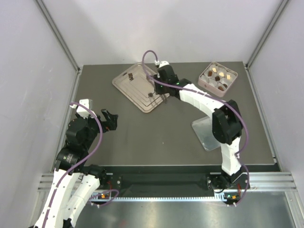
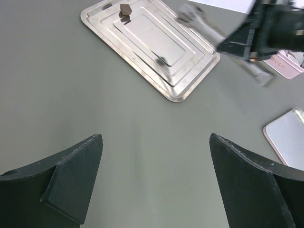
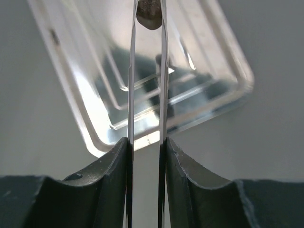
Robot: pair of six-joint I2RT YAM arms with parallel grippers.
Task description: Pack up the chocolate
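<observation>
One chocolate (image 3: 148,14) in right fingers (image 3: 131,71) above tray (image 3: 209,61); second chocolate (image 2: 125,9) on it.

- One dark brown piece (image 3: 149,14): small, rounded at the edges, pinched between the thin blades of the right gripper (image 3: 147,26), over the silver tray (image 3: 199,71).
- A second dark brown cube (image 2: 125,9): lying loose on the tray, near its far-left corner.
- The boxed pieces (image 1: 217,78): several, dark brown and pale cream, seated apart from one another inside the pink box (image 1: 203,81).
</observation>
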